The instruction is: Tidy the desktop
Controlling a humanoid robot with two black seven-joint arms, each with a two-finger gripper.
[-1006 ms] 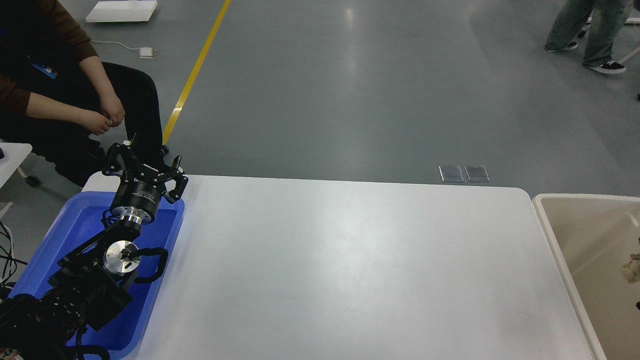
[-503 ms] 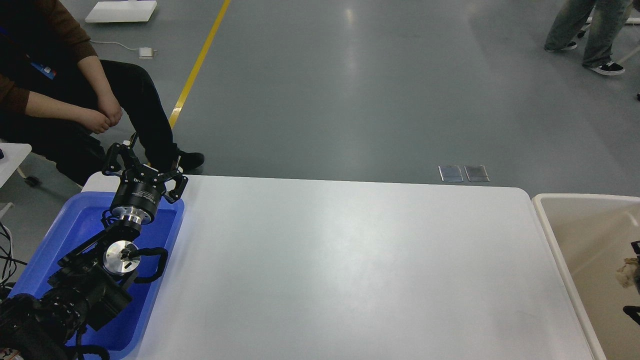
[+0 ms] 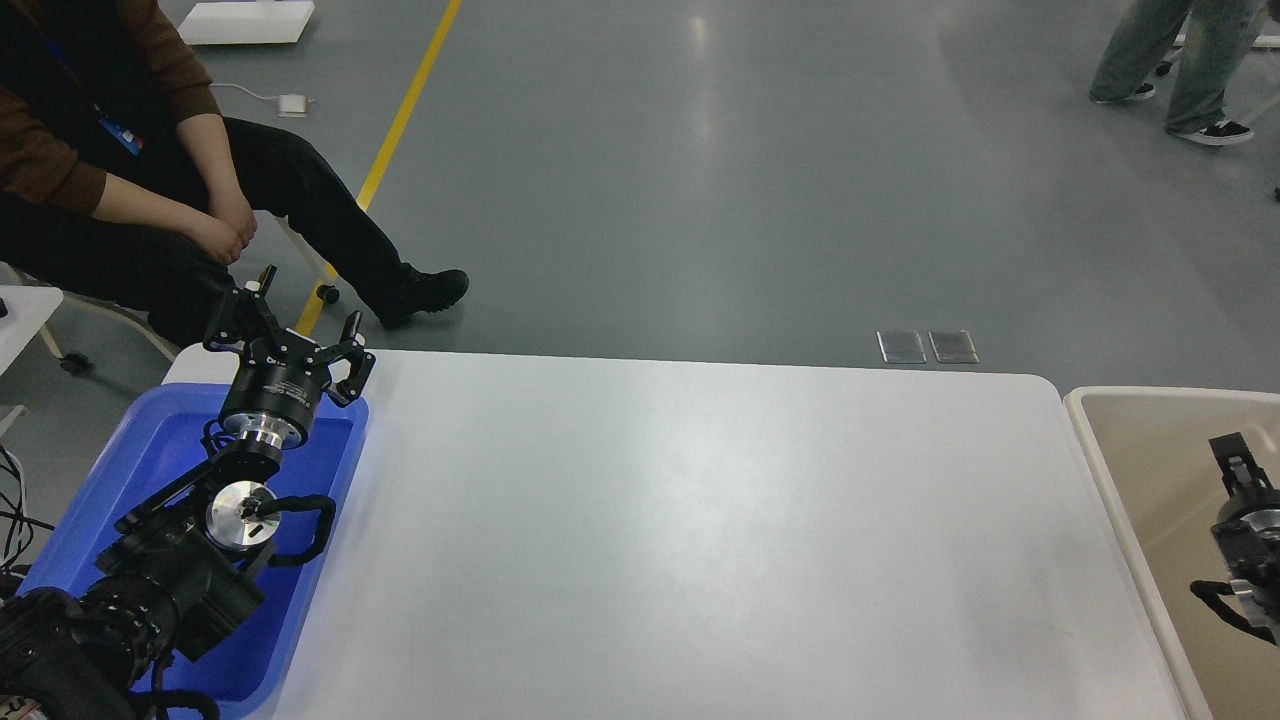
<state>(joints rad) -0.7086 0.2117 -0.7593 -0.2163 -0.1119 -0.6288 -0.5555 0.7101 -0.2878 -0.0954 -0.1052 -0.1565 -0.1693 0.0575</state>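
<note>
Left gripper [image 3: 300, 318] spread wide and holding nothing above the blue tray's [image 3: 80, 510] far end, right gripper [image 3: 1228, 452] over the beige bin [image 3: 1105, 440], fingers unclear, white desktop [image 3: 700, 540] between both containers.

No text can be read; the small print on the black left gripper [image 3: 300, 325] body is illegible.

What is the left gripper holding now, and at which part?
Nothing: the left gripper is open above the blue tray, with its fingers spread and empty.
</note>
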